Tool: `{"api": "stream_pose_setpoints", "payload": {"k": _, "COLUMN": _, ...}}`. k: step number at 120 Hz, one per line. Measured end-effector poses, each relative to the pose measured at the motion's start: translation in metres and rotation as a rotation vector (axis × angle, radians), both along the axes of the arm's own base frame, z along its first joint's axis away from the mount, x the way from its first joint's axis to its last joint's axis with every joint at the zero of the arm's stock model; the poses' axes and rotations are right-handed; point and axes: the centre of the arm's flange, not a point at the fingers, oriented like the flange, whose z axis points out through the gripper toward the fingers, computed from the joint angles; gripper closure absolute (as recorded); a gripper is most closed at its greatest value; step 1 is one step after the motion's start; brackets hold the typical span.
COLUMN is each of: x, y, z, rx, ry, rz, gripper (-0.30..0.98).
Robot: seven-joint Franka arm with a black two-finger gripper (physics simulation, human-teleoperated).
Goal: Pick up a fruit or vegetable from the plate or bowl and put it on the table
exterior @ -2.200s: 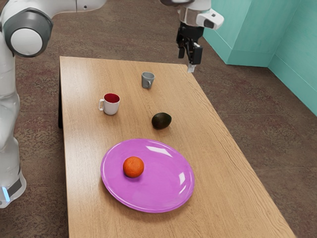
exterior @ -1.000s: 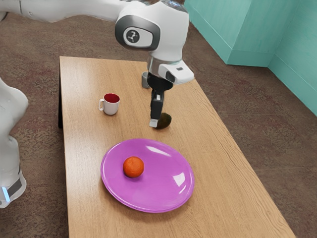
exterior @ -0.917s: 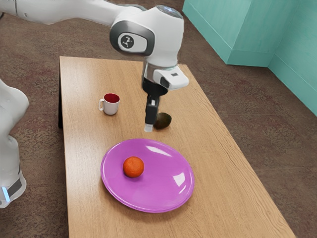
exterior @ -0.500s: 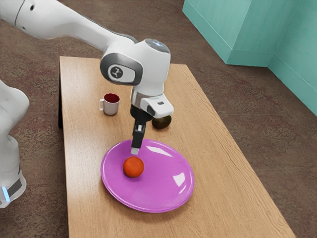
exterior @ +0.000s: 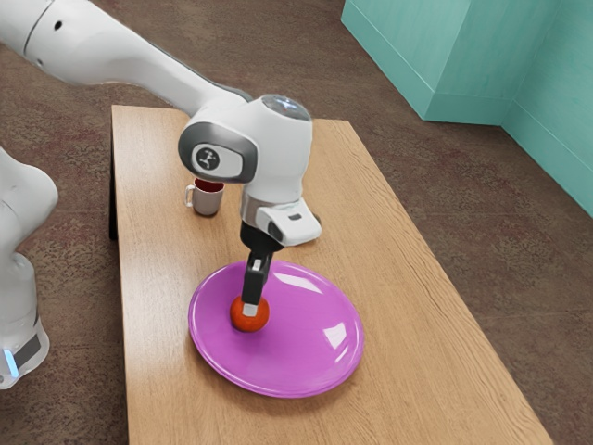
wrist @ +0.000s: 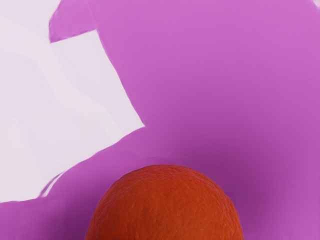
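Teal walls meet a mottled brown floor.

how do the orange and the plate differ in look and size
The orange is ball-shaped, while the plate is broad and shallow. The orange has an orange-red, finely pitted skin; the plate is purple, smooth and glossy. The orange is far smaller than the plate. Both have a rounded outline.

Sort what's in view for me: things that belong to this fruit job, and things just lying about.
Part of the job:
- orange, the fruit to pick up
- purple plate under it
- wooden table, where it should go
- gripper, down at the orange

Just lying about:
- white mug with red inside
- dark thing, mostly hidden behind the hand
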Motion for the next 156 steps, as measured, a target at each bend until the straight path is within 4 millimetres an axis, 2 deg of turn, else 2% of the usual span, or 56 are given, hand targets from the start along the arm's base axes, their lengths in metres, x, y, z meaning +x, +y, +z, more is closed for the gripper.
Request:
{"api": "stream_pose_setpoints", "payload": {"k": 56, "x": 0.005, "y": -0.008, "z": -0.042, "rx": 0.012, "ry": 0.027, "rz": 0.004, "gripper": 0.00}}
{"api": "stream_pose_setpoints", "payload": {"k": 75, "x": 0.006, "y": -0.009, "z": -0.043, "rx": 0.004, "ry": 0.016, "rz": 0.009, "gripper": 0.28}}
{"api": "stream_pose_setpoints", "payload": {"k": 84, "x": 0.009, "y": -0.010, "z": -0.040, "rx": 0.000, "ry": 0.008, "rz": 0.012, "gripper": 0.32}}
{"api": "stream_pose_setpoints", "payload": {"k": 90, "x": 0.015, "y": -0.014, "z": -0.030, "rx": -0.010, "ry": -0.009, "rz": 0.015, "gripper": 0.33}}
{"api": "stream_pose_setpoints", "payload": {"k": 106, "x": 0.062, "y": -0.031, "z": 0.021, "rx": -0.026, "ry": -0.071, "rz": 0.028, "gripper": 0.33}}
{"api": "stream_pose_setpoints", "payload": {"k": 116, "x": 0.106, "y": -0.040, "z": 0.059, "rx": -0.031, "ry": -0.117, "rz": 0.048, "gripper": 0.33}}
{"api": "stream_pose_setpoints", "payload": {"k": 128, "x": 0.163, "y": -0.053, "z": 0.087, "rx": -0.015, "ry": -0.147, "rz": 0.071, "gripper": 0.33}}
{"api": "stream_pose_setpoints", "payload": {"k": 135, "x": 0.202, "y": -0.067, "z": 0.093, "rx": 0.005, "ry": -0.162, "rz": 0.078, "gripper": 0.32}}
{"api": "stream_pose_setpoints", "payload": {"k": 140, "x": 0.223, "y": -0.080, "z": 0.093, "rx": 0.015, "ry": -0.166, "rz": 0.074, "gripper": 0.32}}
{"api": "stream_pose_setpoints", "payload": {"k": 147, "x": 0.239, "y": -0.093, "z": 0.082, "rx": 0.029, "ry": -0.146, "rz": 0.068, "gripper": 0.31}}
{"api": "stream_pose_setpoints", "payload": {"k": 156, "x": 0.250, "y": -0.100, "z": 0.061, "rx": 0.045, "ry": -0.104, "rz": 0.064, "gripper": 0.31}}
